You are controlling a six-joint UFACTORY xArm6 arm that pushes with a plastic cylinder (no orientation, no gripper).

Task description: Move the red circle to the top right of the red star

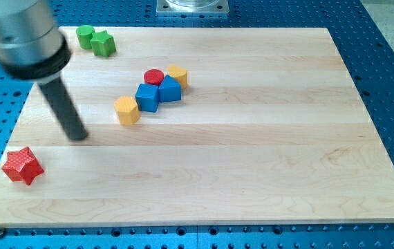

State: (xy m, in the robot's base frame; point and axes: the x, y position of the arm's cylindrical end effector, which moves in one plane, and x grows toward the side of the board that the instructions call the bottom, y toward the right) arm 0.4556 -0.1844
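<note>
Two red (pixel 154 76), two blue (pixel 147 97) blocks

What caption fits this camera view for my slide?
My tip rests between the red star and the cluster where the red circle sits, on the wooden board.

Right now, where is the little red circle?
The red circle sits in the upper middle of the board, a bit to the view's left, squeezed against a yellow block on its right and a blue block just below it.
</note>
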